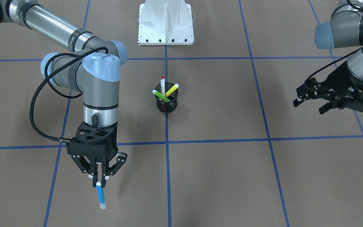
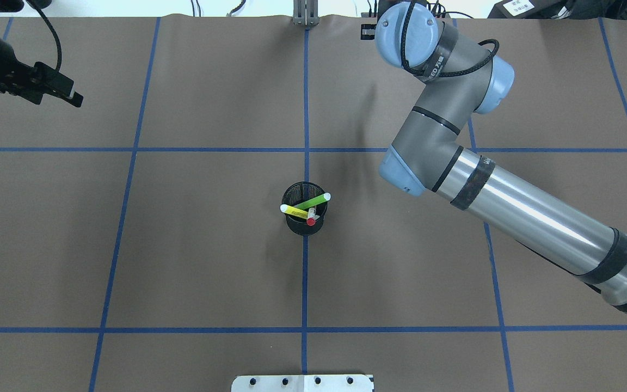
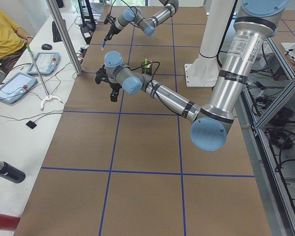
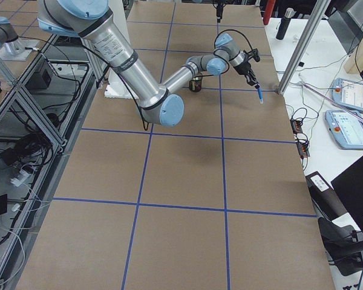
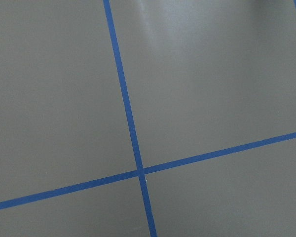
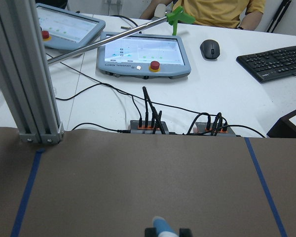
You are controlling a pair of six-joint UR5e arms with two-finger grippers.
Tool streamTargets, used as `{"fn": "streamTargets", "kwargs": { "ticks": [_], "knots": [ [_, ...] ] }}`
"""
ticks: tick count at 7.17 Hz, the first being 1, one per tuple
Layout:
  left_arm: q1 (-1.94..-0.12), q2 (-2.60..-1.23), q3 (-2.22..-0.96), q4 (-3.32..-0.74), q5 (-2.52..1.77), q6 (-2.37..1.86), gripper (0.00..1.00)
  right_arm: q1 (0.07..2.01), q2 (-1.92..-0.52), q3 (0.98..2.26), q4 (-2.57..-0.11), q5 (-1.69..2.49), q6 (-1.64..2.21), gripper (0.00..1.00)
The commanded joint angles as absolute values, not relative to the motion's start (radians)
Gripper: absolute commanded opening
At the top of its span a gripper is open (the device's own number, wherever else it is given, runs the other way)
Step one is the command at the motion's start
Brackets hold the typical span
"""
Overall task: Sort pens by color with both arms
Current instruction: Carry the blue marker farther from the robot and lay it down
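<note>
Grey-and-silver arms (image 1: 55, 30), light-blue joint caps (image 1: 102, 64), braided black cable (image 1: 33, 107), black fingers (image 1: 91, 170).

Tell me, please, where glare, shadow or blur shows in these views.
Left wrist view: a pale sheen on the table near the top. Overhead view: a faint, soft shadow beside the right arm. Right wrist view: the blue pen at the bottom edge looks soft, the desk behind sharp.

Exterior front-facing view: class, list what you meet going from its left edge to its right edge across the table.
right gripper, shut on the blue pen → black mesh cup → left gripper, open and empty
</note>
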State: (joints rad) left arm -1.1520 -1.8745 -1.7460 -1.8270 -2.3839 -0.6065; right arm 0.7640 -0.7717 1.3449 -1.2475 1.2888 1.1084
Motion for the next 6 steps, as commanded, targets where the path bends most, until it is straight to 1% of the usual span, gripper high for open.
{"fn": "streamTargets", "kwargs": {
  "ticks": [1, 2, 4, 6],
  "knots": [
    [-1.152, -1.876, -1.747, -1.828, -2.384, -0.607, 1.0, 0.7, -0.791, 1.284, -1.104, 1.18, 1.239, 0.0],
    [-1.152, -1.875, -1.747, -1.829, -2.384, -0.606, 1.0, 0.657, -0.787, 1.238, -1.057, 1.12, 1.294, 0.0],
    [-1.152, -1.875, -1.749, -1.829, -2.384, -0.606, 1.0, 0.611, -0.784, 1.224, -1.057, 1.069, 1.298, 0.0],
    [-1.152, -1.875, -1.752, -1.829, -2.384, -0.607, 1.0, 0.611, -0.788, 1.224, -1.055, 1.084, 1.296, 0.86]
  ]
}}
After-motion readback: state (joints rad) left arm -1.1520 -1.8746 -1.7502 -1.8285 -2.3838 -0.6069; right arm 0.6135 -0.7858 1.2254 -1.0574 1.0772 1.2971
